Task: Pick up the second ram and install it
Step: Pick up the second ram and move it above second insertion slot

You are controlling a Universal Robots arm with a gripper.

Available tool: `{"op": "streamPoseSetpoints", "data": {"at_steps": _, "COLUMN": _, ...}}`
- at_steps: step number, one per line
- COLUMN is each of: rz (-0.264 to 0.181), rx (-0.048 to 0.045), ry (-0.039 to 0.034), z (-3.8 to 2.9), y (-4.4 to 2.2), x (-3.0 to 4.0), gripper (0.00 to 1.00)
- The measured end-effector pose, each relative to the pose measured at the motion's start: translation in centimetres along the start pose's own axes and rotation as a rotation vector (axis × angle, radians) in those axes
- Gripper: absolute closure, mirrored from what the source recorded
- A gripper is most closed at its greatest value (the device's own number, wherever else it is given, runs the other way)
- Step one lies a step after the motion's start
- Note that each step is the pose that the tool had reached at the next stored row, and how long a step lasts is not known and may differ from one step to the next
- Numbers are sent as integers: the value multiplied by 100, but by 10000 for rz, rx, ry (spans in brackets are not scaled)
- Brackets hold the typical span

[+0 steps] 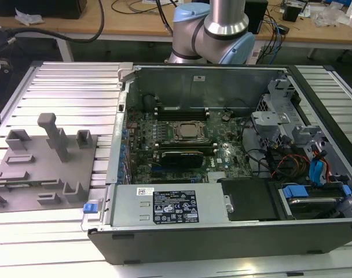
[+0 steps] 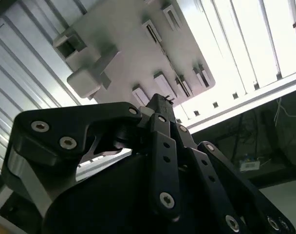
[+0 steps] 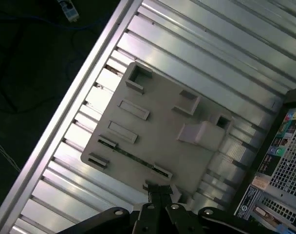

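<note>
The second ram (image 3: 131,157) is a thin dark stick standing on edge between small holders along one side of the grey fixture plate (image 3: 157,126); it also shows as a dark line (image 2: 173,73) in the second wrist view. My gripper (image 3: 157,191) hangs above that side of the plate, near one end of the stick and apart from it. Its fingers (image 2: 160,105) are shut together with nothing between them. The open computer case (image 1: 222,145) holds the motherboard (image 1: 182,139) with long black sockets (image 1: 182,110).
The fixture plate (image 1: 43,162) lies on a ribbed aluminium table at the exterior view's left and carries a tall grey post (image 1: 53,136) and several raised holders. A black card (image 1: 179,157) sits on the motherboard. Cables and drive bays (image 1: 297,156) fill the case's right. The arm's base (image 1: 213,32) stands behind the case.
</note>
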State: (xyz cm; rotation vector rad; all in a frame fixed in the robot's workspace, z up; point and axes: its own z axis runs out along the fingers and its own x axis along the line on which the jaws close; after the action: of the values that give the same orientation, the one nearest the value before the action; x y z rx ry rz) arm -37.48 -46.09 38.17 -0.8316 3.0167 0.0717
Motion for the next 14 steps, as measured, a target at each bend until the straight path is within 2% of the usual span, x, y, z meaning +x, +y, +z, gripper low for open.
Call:
{"op": "streamPoseSetpoints", "data": {"at_steps": 7, "rz": -1207, "rx": -28, "ry": 50, "z": 0, "y": 0, "x": 0, "gripper": 89}}
{"op": "streamPoseSetpoints", "data": {"at_steps": 14, "rz": -2126, "rx": -49, "ry": 88, "z": 0, "y": 0, "x": 0, "gripper": 89}}
